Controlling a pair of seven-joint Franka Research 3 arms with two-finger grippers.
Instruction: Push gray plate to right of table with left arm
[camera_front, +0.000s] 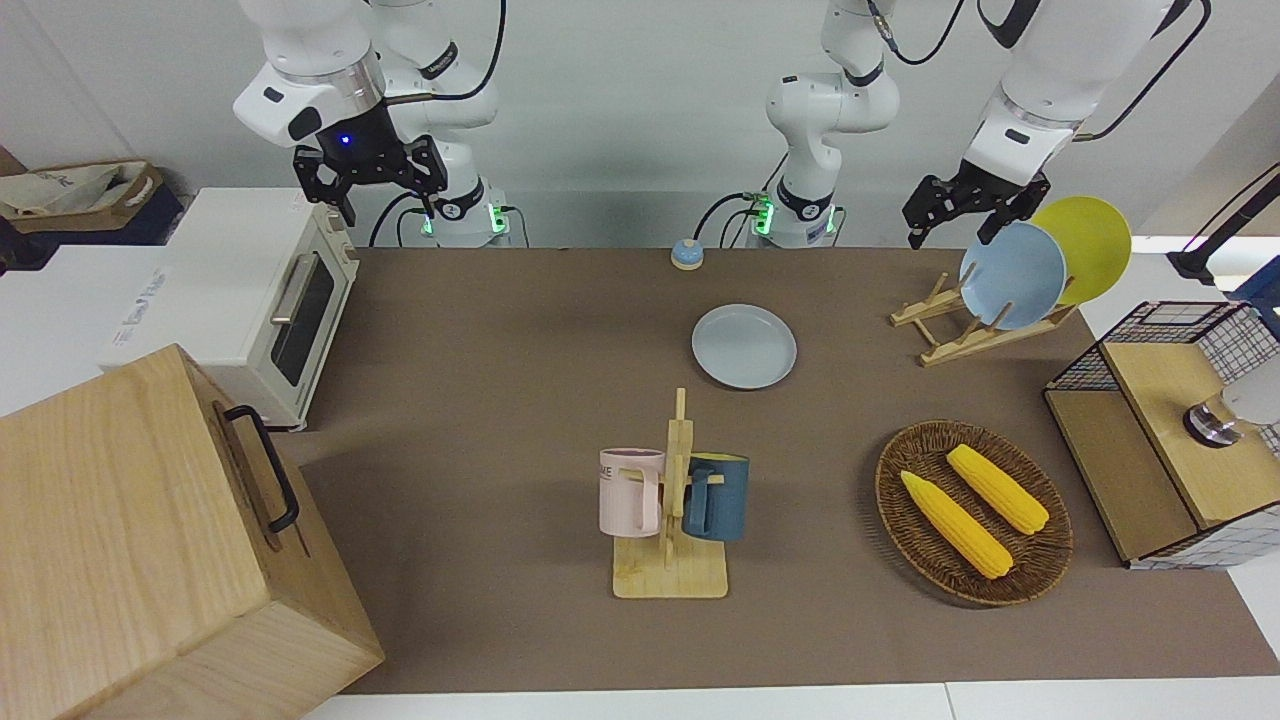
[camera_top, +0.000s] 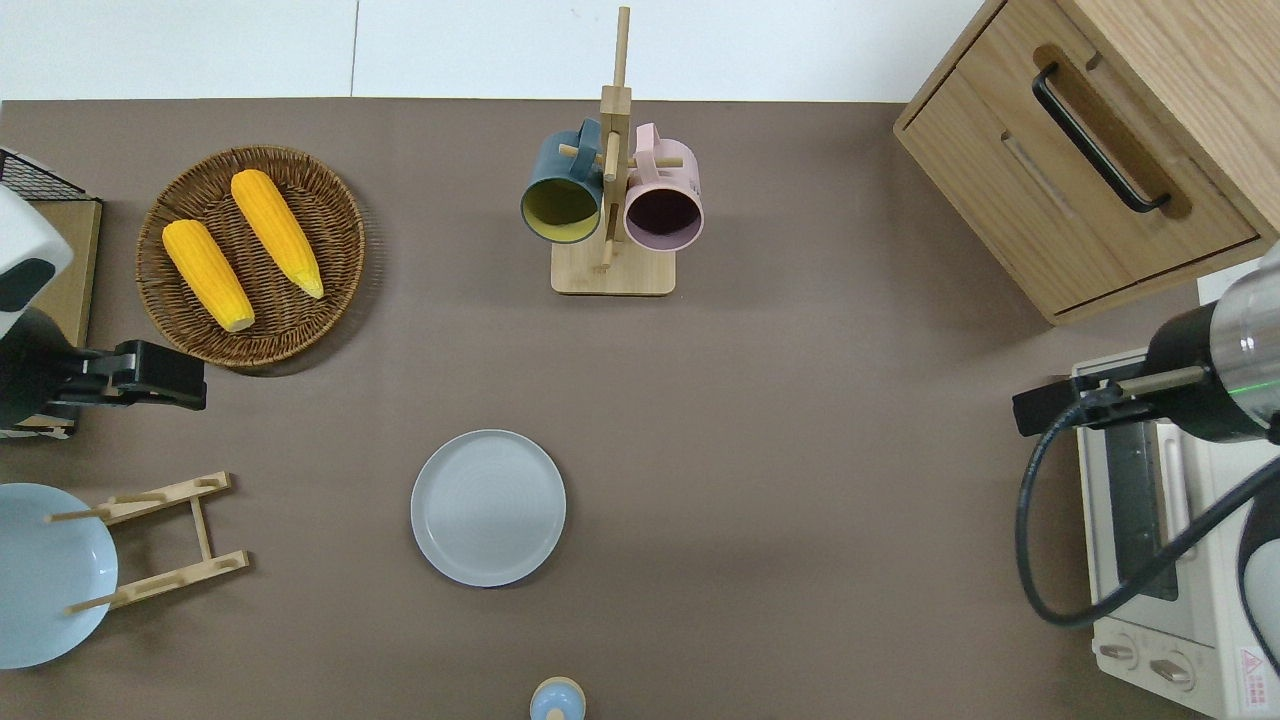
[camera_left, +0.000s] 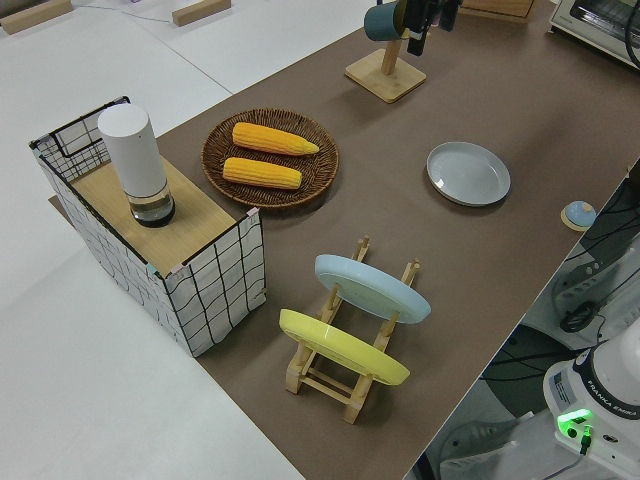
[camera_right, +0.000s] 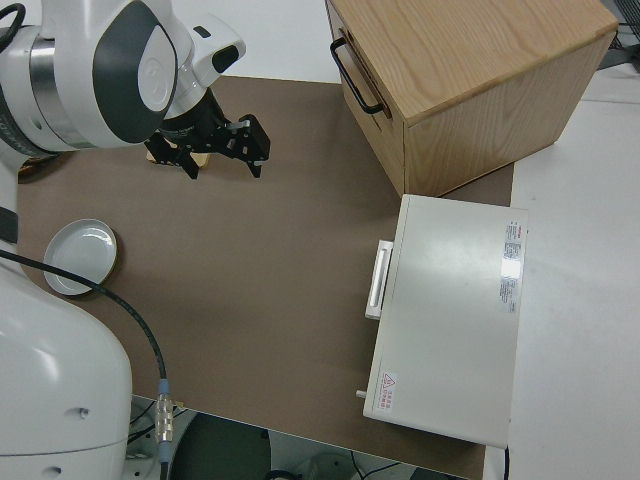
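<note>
The left gripper (camera_front: 965, 222) hangs in the air with its fingers (camera_front: 918, 232) spread wide and nothing between them; in the overhead view it (camera_top: 170, 378) is at the left arm's end of the desk (camera_top: 800, 400), between the basket (camera_top: 330, 215) and the plate rack (camera_top: 170, 540). The gray plate (camera_top: 488, 507) lies flat on the desk, well apart from those fingers, toward the middle and nearer to the robots than the mug rack (camera_top: 612, 270). The right arm is parked, its gripper (camera_front: 372, 178) wide too.

Little writing can be read. The pink mug (camera_front: 630, 490) bears dark letters, partly hidden, ending in "ME". The toaster oven (camera_front: 270, 300) has a logo on its top, too blurred to read, and a red warning triangle label (camera_right: 386, 385). The left arm's base carries "FRANKA EMIKA" (camera_left: 608, 398).

A sky-blue plate (camera_front: 1012, 275) and a yellow plate (camera_front: 1095, 240) stand tilted in the plate rack. Two corn cobs (camera_front: 955, 522) lie in the basket. A small bell (camera_front: 686, 254) sits at the desk's edge nearest the robots.
</note>
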